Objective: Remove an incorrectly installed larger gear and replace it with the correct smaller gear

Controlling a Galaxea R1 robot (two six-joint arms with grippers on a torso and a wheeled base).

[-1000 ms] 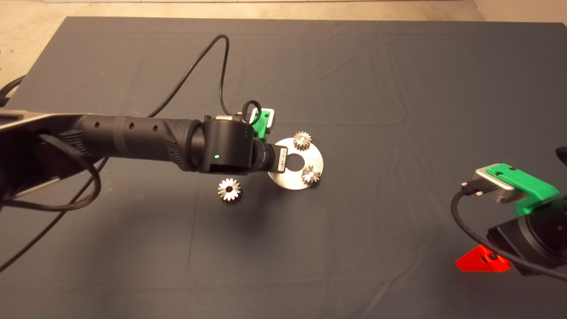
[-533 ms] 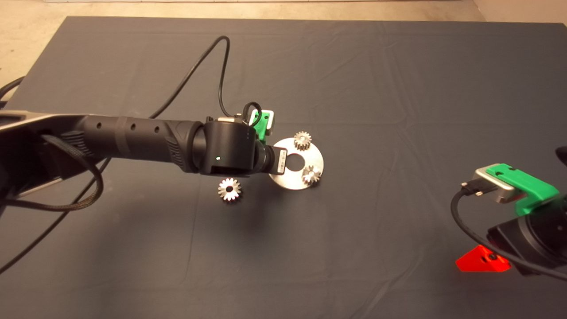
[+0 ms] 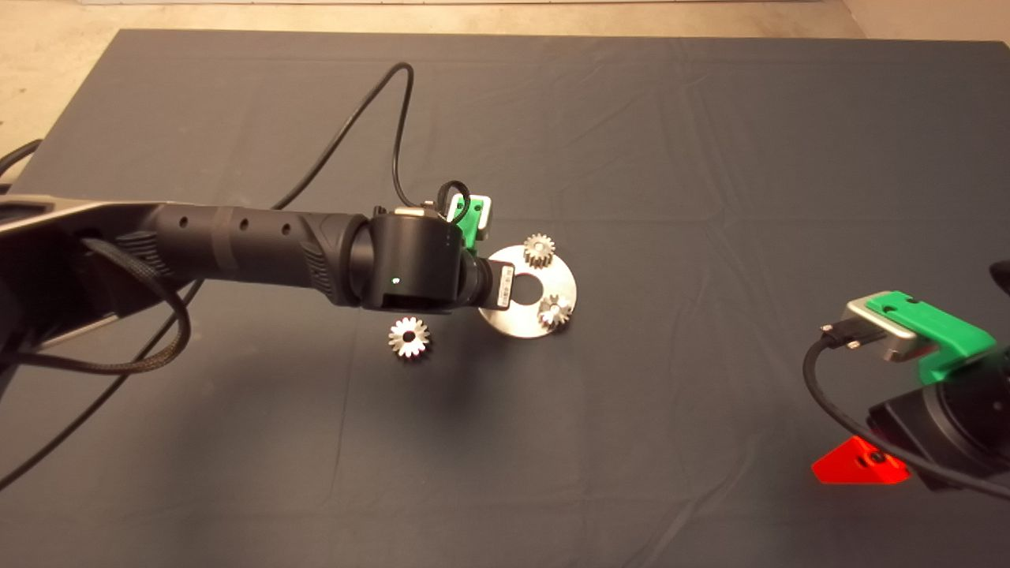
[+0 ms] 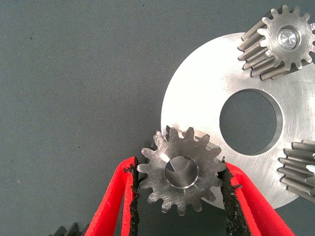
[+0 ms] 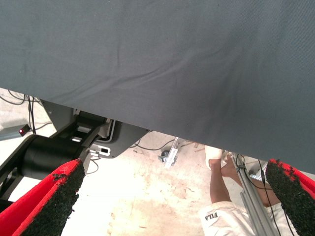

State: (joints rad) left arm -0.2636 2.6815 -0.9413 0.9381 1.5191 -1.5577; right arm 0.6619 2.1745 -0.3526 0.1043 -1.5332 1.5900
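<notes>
My left gripper [image 4: 179,166] is shut on the smaller gear [image 4: 181,172], a dull grey spur gear. Both black pads [image 4: 132,194] press its teeth. The gear sits over the rim of the round silver plate [image 4: 197,98], and metal shows through its centre hole. In the head view my left arm [image 3: 418,264] hides this gear and the fingers. The larger gear [image 3: 409,338], bright with star-like teeth, lies flat on the mat to the left of the plate [image 3: 513,319], apart from it. My right gripper [image 5: 177,196] is open and empty, parked at the lower right [image 3: 860,465].
Two more small gears [image 3: 539,250] [image 3: 555,310] stand on the plate; they also show in the left wrist view [image 4: 280,39] [image 4: 300,167]. A black cable [image 3: 379,118] loops over the mat behind my left arm. A person's leg [image 5: 221,182] shows beyond the mat's edge.
My left arm has shifted slightly to the right over the plate's left edge. The larger gear, the plate and the right arm have not moved.
</notes>
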